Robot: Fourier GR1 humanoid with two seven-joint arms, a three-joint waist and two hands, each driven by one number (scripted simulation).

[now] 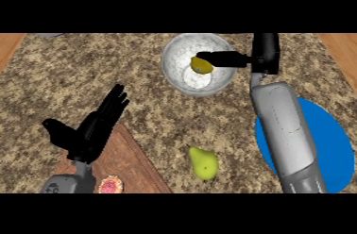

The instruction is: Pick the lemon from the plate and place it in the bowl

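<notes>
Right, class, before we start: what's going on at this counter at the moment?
The robot's right hand is stretched out over the white bowl, holding a lemon above its inside. The blue plate it reached across lies under the right forearm. The left hand rests open at the lower left, above a wooden board. A pear lies on the counter, and a small pink doughnut sits on the board.

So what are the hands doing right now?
Left hand: open, holding nothing.
Right hand: shut on the lemon, over the bowl.
</notes>
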